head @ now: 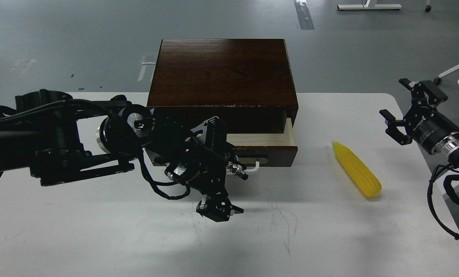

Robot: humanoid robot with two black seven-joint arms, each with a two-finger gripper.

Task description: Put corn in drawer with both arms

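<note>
The corn lies on the white table to the right of the drawer, pointed end away from me. The drawer of the dark brown box stands partly pulled out, showing pale wood inside. My left gripper is in front of the drawer's left half, fingers spread, one fingertip hanging well above the table. It hides most of the white handle; I cannot tell whether it touches it. My right gripper is open and empty, above and right of the corn.
The box stands at the table's far edge, in the middle. The table's right edge runs close to my right arm. Grey floor lies beyond, with white furniture legs at the top right.
</note>
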